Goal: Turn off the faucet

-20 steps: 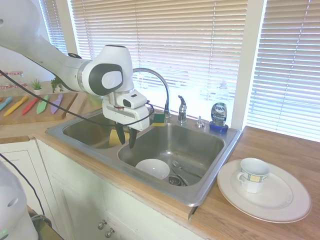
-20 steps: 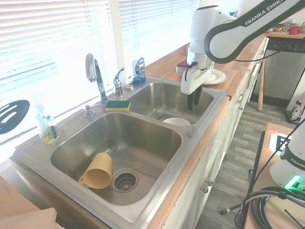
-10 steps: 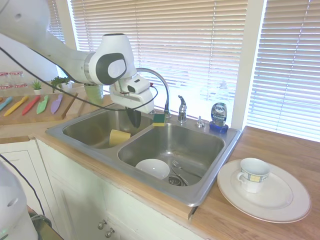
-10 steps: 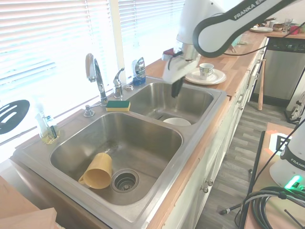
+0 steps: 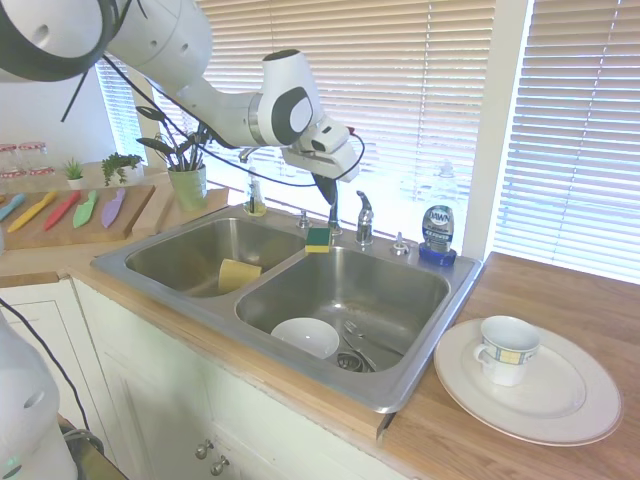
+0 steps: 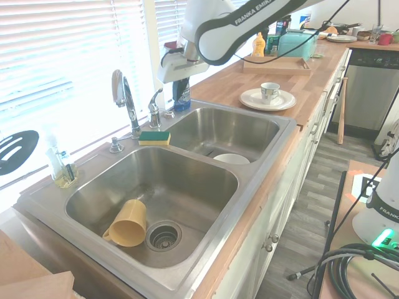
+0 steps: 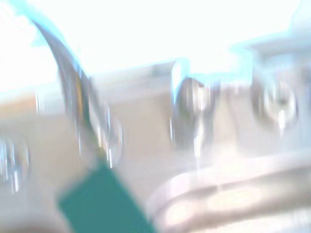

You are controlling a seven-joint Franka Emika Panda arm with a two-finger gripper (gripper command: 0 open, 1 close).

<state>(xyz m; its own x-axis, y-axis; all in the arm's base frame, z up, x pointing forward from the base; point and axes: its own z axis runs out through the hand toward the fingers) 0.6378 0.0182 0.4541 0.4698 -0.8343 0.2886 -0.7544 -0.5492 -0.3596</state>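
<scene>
The chrome faucet stands on the sink's back ledge. Its arched spout (image 6: 123, 90) shows fully in the second exterior view; in the first, the foot of the spout (image 5: 333, 222) shows below my hand and its tip to the left. The short upright lever handle (image 5: 364, 214) (image 6: 154, 103) stands beside the spout's foot. My gripper (image 5: 326, 192) (image 6: 180, 82) hangs in the air pointing down, just above and beside the handle, apart from it. In the blurred wrist view I make out the spout (image 7: 73, 97) and the handle (image 7: 192, 116).
A green-and-yellow sponge (image 5: 318, 238) lies on the ledge by the faucet's foot. A blue soap bottle (image 5: 437, 232) and a low chrome cap (image 5: 400, 243) stand further along. A white bowl (image 5: 305, 337) sits in one basin, a yellow cup (image 5: 238, 273) in the other. A mug stands on a plate (image 5: 560, 405) on the counter.
The arm has risen out of the basin with the bowl and swung back toward the window; the gripper now hangs by the faucet handle.
</scene>
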